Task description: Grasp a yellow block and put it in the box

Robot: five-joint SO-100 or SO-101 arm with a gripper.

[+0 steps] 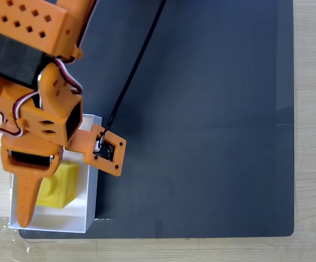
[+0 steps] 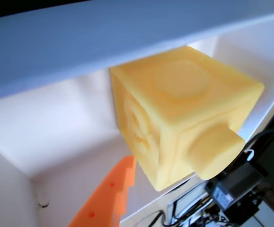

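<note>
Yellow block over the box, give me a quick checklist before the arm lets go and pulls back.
1. Yellow block inside the box's outline: ok in the fixed view.
2. Block below the box wall top: ok in the wrist view.
3. Block resting on the box floor: cannot tell.
4. Jaws of the gripper gripping or released: released.
5. Orange finger clear of the block: ok in the wrist view, a small gap shows.
6. Black cable free of the box: ok.

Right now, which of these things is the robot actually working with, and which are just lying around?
Part of the job:
- yellow block, inside the box
- white box
- orange pincer, over the box

Just there:
- dark mat
- black cable
- wooden table
</note>
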